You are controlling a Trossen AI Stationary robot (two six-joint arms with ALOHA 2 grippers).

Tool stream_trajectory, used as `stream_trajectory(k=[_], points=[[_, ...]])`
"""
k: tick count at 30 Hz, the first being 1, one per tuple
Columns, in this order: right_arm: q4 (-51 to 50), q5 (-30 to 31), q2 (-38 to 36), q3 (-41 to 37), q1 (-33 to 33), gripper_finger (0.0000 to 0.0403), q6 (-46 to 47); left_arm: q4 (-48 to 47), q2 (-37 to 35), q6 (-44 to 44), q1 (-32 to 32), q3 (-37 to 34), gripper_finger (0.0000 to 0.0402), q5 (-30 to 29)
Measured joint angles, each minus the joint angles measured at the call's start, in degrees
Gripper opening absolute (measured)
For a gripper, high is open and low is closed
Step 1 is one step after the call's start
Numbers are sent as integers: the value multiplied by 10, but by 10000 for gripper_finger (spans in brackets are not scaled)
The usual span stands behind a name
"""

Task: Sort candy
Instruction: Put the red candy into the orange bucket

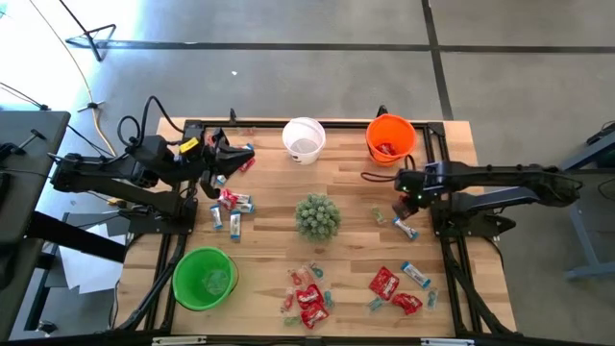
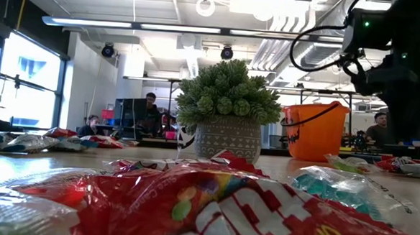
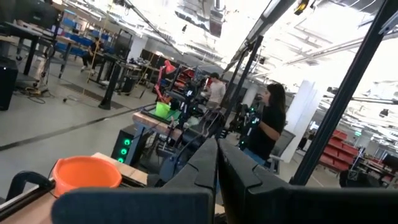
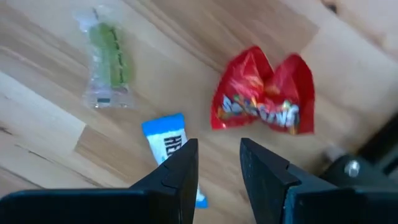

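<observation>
Right wrist view resolves wrappers: red packet (image 4: 264, 93), blue-white bar (image 4: 169, 144), clear green piece (image 4: 109, 59), all flat on surface (image 4: 37, 143). Right gripper (image 4: 219, 163) just above bar, jaws part open, empty. Left gripper (image 3: 216, 163) raised at far left, jaws shut, empty. Low view: nearest candy (image 2: 213, 204) readable, cut off. Remaining candy scattered across surface in high view.

The high view looks straight down on the whole desk (image 1: 269, 207); the low view looks level across it, close behind candy, sharing the orange bucket (image 2: 314, 130) with it.
</observation>
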Motion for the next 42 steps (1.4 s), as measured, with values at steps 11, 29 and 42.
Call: stream_trajectory(k=[11,29,42], points=[[9,36,0,-1,-7,115,238,12,0,-21,0,0,1,0],[6,115,0,-1,-1,114,501,6,-74,53,1,0,1,6],[10,120,71,-1,57,114,605,-53,-140,77,1,1,1,-37]])
